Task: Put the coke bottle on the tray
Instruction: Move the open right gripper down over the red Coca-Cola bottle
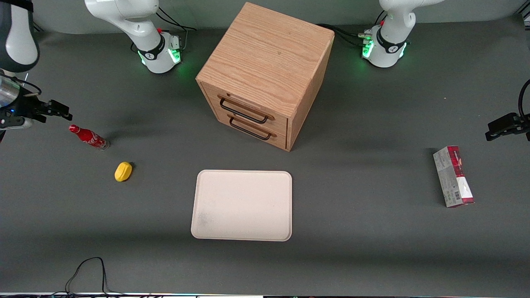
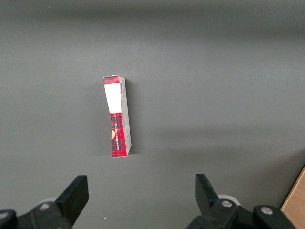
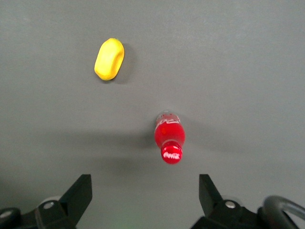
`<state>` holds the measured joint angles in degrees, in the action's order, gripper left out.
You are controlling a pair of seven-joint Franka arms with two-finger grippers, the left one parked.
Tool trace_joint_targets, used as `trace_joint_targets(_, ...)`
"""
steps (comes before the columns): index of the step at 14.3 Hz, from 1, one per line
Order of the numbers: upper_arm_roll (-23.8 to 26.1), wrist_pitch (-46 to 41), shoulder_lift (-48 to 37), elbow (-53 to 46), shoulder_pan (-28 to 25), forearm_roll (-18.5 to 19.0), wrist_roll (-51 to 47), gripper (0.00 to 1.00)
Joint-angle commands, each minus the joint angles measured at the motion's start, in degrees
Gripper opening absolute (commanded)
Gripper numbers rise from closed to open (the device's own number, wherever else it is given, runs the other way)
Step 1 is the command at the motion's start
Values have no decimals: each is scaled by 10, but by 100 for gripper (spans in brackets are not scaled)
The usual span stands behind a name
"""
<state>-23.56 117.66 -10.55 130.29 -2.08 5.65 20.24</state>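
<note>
The coke bottle (image 1: 88, 137) is a small slim red bottle with a red cap and white script. It stands upright on the grey table toward the working arm's end. In the right wrist view I look down on its cap (image 3: 171, 151). My right gripper (image 1: 58, 110) hangs above the table well higher than the bottle's cap, farther from the front camera. Its fingers (image 3: 78, 191) are wide open and empty, and the bottle stands clear of them. The cream tray (image 1: 242, 205) lies flat and bare near the table's middle, in front of the cabinet.
A yellow lemon-shaped object (image 1: 123, 171) lies between bottle and tray, nearer the front camera; it shows in the right wrist view (image 3: 109, 59). A wooden drawer cabinet (image 1: 265, 74) stands farther back. A red-and-grey carton (image 1: 453, 176) lies toward the parked arm's end.
</note>
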Motion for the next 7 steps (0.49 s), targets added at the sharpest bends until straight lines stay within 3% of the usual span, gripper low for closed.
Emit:
trace_joint_targets(1,-1,58,12,29,-3,12,-12,99)
trace_joint_targets(7,-51,133,40,73,-2,13,49,98)
